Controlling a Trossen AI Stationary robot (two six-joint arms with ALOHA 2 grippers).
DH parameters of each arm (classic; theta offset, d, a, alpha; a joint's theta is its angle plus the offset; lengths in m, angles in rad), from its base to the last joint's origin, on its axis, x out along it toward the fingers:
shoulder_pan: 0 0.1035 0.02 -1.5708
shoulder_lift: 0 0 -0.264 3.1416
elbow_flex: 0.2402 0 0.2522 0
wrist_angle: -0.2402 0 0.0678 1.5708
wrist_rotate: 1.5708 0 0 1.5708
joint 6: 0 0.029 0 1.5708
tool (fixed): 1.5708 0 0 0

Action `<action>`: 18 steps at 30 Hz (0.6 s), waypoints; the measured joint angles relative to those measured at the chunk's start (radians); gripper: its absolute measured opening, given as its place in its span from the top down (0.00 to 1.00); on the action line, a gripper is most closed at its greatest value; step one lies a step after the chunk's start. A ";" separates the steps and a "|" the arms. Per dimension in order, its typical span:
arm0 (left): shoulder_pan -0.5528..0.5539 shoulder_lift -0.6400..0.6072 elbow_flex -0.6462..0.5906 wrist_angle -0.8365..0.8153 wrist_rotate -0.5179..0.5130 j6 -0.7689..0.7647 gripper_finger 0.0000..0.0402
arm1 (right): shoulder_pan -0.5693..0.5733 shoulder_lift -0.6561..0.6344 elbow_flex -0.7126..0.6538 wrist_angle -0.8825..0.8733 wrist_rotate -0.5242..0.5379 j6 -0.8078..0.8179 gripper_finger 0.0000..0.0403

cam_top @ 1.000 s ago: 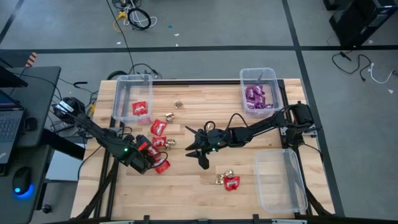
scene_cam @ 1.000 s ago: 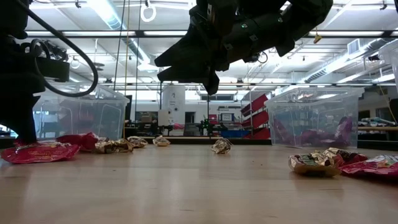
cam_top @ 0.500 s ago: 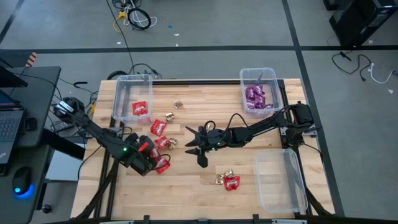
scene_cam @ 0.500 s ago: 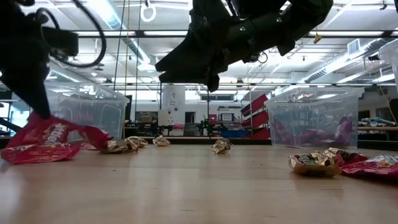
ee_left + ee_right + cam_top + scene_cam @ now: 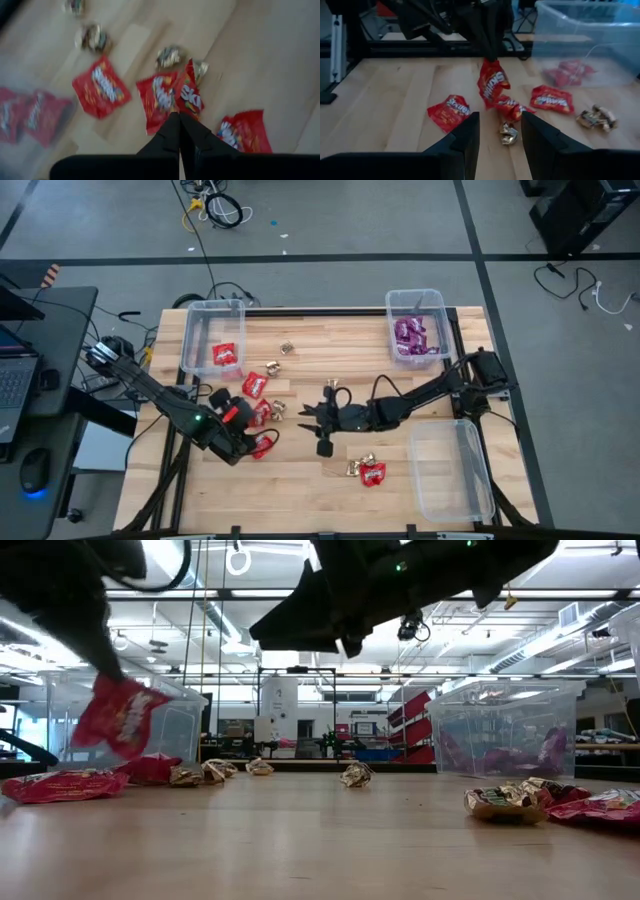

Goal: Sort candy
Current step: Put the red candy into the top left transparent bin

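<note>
Candy: my left tool (image 5: 178, 116) grips a flat red packet (image 5: 188, 98) aloft; next, carry it to the clear red-packet bin (image 5: 190, 330); right tool (image 5: 498, 131) hovers released.

A light wooden table (image 5: 300, 475) on a dark frame stands on a grey floor crossed by dark lines. Three clear plastic bins sit on it: one bin (image 5: 212, 310) at the far left corner, a second bin (image 5: 440, 310) at the far right corner, and a third bin (image 5: 452, 475) along the right edge toward the near corner. Left of the table stands a dark desk (image 5: 60, 310) carrying a laptop (image 5: 12, 380) and a mouse (image 5: 33, 472) near its front edge. Coiled cables (image 5: 215, 208) lie on the floor beyond the table's far edge. More cables (image 5: 572, 280) trail over the floor to the right.
</note>
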 joint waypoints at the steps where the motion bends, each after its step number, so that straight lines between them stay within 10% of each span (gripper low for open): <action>1: 0.000 0.000 0.011 0.002 -0.018 0.019 1.00 | 0.006 0.000 0.000 0.002 0.018 0.001 0.68; 18: 0.001 0.000 0.080 0.321 -0.290 0.453 1.00 | 0.016 0.000 0.000 0.074 0.061 0.020 0.54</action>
